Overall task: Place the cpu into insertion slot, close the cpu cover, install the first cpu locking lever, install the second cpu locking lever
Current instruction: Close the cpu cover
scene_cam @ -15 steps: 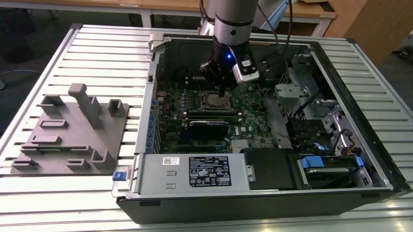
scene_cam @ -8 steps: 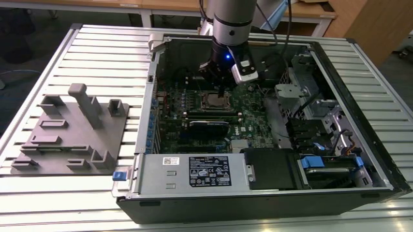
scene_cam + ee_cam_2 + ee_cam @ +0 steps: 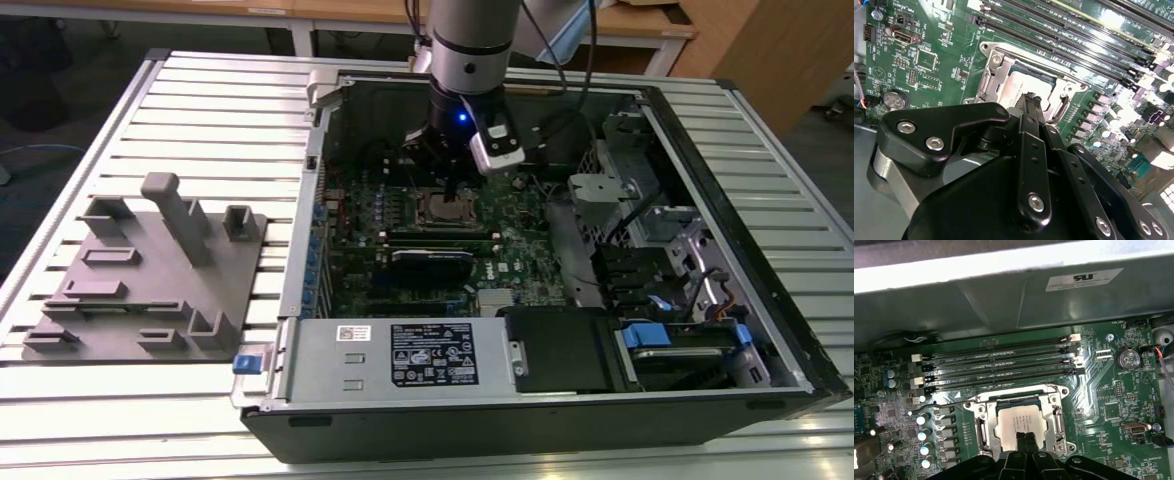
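End effector [image 3: 1024, 436], pressed together, hangs over cpu [image 3: 1021, 419] lying flat, top up, within cpu cover [image 3: 983, 424].

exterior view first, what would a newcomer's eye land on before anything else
The open computer case on the slatted table strikes first, with the arm reaching down into it. In the first wrist view the gripper is poised right at the cpu, which lies framed by the cpu cover on the green motherboard.

Observed at top centre of the exterior view: the arm [image 3: 470, 40] is a silver-grey cylinder ending in a black collar with a blue light [image 3: 463, 116] and a pale grey camera box [image 3: 497, 147] alongside. In the second wrist view, the gripper [image 3: 1032, 102] has matte black linkage bars fixed with silver socket-head screws [image 3: 1035, 202].
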Robot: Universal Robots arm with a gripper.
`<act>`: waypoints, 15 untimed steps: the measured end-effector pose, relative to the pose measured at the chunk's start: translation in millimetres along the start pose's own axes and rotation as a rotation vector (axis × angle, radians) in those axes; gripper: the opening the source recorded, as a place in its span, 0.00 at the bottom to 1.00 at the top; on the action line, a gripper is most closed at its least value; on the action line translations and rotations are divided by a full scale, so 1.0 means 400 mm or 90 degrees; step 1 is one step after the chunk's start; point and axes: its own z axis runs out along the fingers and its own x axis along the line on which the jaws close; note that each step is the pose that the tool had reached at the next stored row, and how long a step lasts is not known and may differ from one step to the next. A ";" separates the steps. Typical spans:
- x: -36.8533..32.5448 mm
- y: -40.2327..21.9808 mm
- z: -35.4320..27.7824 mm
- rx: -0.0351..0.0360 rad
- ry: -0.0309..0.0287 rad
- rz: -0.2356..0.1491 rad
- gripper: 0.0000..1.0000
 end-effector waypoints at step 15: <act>0.005 -0.001 0.006 0.0000 0.0000 0.000 0.11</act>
